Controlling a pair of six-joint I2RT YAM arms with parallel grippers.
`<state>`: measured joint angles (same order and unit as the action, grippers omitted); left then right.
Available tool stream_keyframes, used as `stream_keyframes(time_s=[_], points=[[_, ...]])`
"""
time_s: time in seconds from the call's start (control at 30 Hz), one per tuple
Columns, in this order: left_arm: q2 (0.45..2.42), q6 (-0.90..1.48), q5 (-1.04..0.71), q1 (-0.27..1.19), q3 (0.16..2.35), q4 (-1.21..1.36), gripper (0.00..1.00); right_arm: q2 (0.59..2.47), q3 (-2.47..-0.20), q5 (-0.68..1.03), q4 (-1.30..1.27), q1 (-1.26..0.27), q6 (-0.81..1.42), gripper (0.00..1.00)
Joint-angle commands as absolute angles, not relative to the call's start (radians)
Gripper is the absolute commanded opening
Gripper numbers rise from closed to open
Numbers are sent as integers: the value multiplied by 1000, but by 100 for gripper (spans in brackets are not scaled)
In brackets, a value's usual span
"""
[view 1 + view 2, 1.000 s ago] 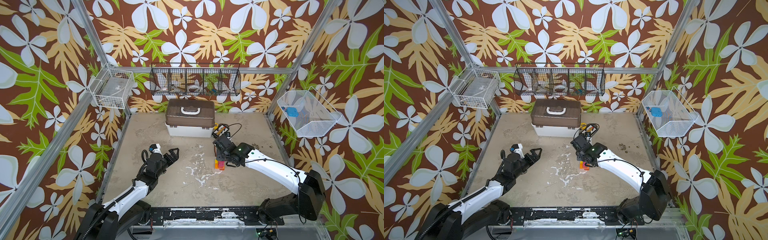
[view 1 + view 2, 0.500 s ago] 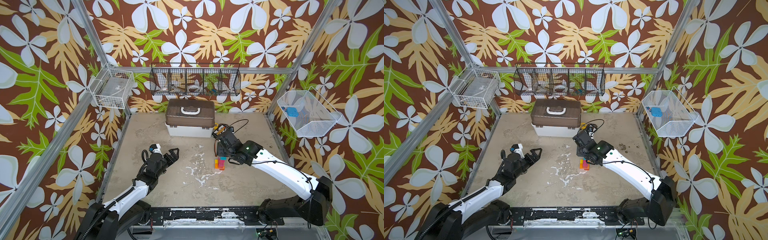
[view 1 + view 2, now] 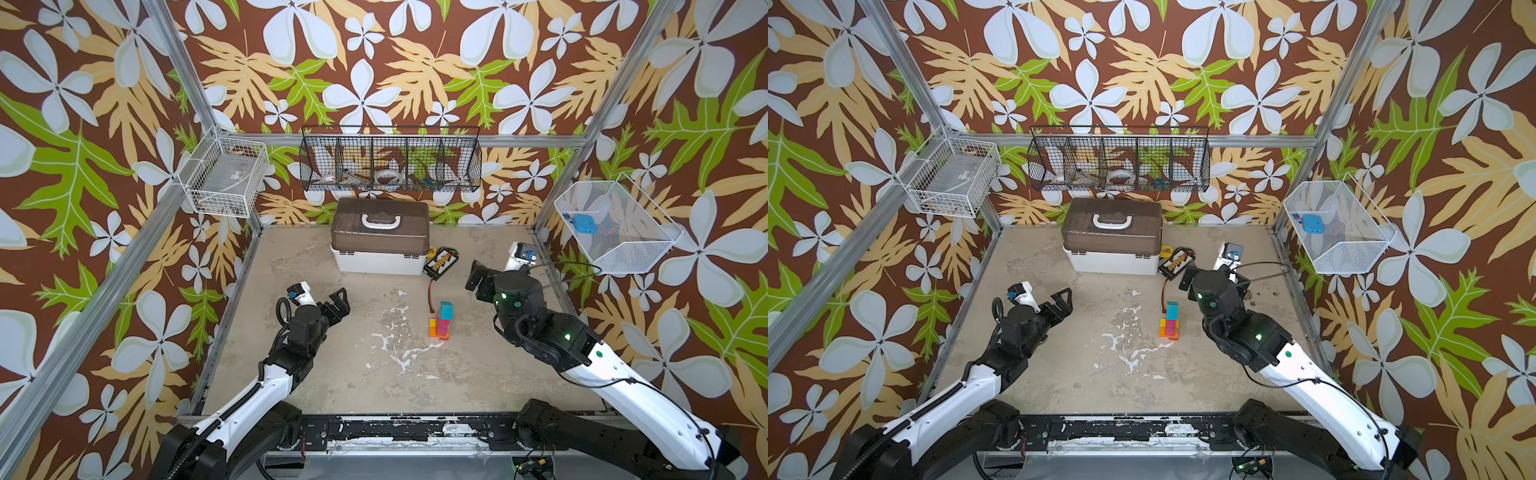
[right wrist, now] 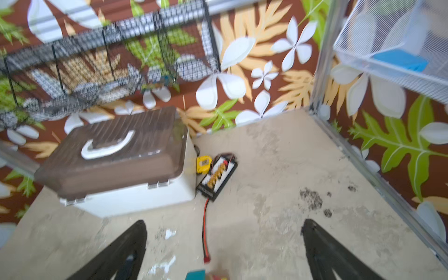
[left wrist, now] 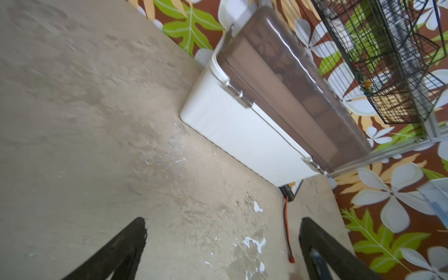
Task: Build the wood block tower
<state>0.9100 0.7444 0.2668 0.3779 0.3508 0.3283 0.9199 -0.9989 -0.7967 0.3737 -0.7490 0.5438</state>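
tower (image 3: pixel 442 322) before pack (image 3: pixel 443 261), pack beside box (image 3: pixel 380 239)

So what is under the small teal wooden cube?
The small teal wooden cube caps a pink-magenta block; orange and yellow blocks sit lower. Their covered faces cannot be seen.

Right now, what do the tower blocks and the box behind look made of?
The tower: likely painted wood, with matte flat colours and crisp square edges. The box: seemingly plastic, with a smooth white body; its lid is glossy translucent brown, catching highlights.
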Motion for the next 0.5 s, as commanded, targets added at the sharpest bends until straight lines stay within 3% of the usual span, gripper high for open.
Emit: stream_keyframes(time_s=[0.0,0.2,0.47], points=[[866,605,457,378,349,302,100,837,-835,-864,36,-739,270,99],[740,469,629,377,295,327,100,735,-589,-576,-151,-489,208,100],[739,274,838,377,171,532,100,824,-254,-662,-593,-398,56,100]])
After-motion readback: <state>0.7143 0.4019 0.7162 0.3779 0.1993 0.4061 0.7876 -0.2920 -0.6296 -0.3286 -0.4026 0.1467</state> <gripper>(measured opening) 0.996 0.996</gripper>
